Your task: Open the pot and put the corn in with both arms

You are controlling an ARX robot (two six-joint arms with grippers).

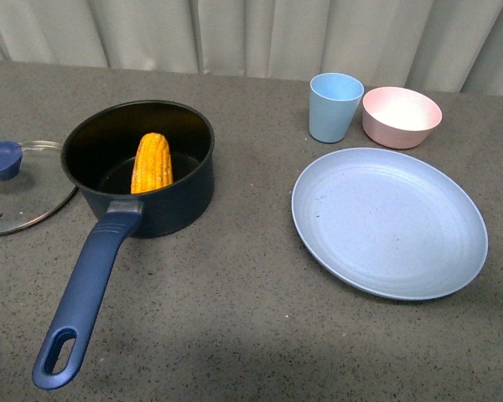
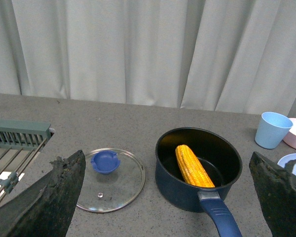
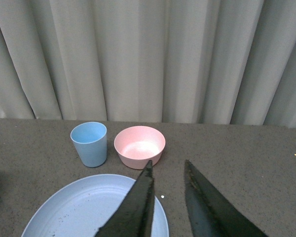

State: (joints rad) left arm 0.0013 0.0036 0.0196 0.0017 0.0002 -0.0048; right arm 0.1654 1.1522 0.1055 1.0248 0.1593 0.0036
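Note:
The navy pot [image 1: 151, 197] stands open on the grey table, its long handle [image 1: 84, 297] pointing toward me. The yellow corn [image 1: 152, 163] lies inside it, leaning on the wall. The glass lid [image 1: 21, 188] with its blue knob [image 1: 2, 159] lies flat on the table left of the pot. No arm shows in the front view. In the left wrist view the pot [image 2: 197, 170], corn [image 2: 192, 166] and lid [image 2: 108, 180] lie ahead of my left gripper [image 2: 167, 197], which is open and empty. My right gripper [image 3: 167, 165] is slightly open and empty above the plate's edge.
A large light-blue plate [image 1: 390, 222] lies right of the pot. A light-blue cup [image 1: 334, 106] and a pink bowl [image 1: 401, 117] stand behind it. A curtain hangs behind the table. A grey rack [image 2: 17, 136] shows at the left in the left wrist view.

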